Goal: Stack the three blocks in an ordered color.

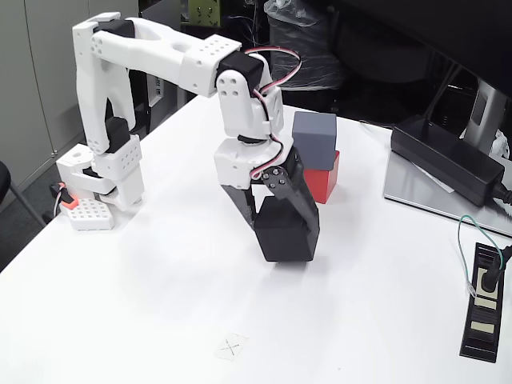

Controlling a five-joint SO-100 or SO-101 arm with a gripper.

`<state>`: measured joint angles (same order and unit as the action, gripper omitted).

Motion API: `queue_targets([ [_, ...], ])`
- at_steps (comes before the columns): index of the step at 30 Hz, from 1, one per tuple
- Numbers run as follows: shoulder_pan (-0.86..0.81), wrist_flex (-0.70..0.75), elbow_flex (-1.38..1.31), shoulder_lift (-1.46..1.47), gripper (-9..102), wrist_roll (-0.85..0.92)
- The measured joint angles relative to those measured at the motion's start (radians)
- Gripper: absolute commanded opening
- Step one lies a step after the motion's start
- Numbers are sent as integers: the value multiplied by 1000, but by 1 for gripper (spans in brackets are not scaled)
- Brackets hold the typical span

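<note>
In the fixed view, the slate grey block [314, 139] sits on top of the red block [323, 178] at mid-table, right of the arm. My gripper [282, 240] reaches down in front of that stack, its black fingers shut on the black block [283, 232]. The black block's underside is at or just above the white table [160, 272]; I cannot tell whether it touches. The grey and red stack stands just behind and to the right of the gripper, apart from it.
A long black power brick [448, 160] lies on a monitor stand's grey base [432, 200] at the right. A black power strip [484, 302] with a green-wired plug sits at the right edge. A small pencilled cross mark [232, 347] is near the front. The arm's base [96, 188] stands at the left.
</note>
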<state>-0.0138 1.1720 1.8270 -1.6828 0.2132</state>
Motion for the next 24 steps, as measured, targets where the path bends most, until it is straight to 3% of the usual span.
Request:
queue_targets([
  [8, 17, 193, -235, -156, -1, 0],
  [16, 183, 385, -417, -288, -1, 0],
  [24, 319, 407, -442, -334, -1, 0],
])
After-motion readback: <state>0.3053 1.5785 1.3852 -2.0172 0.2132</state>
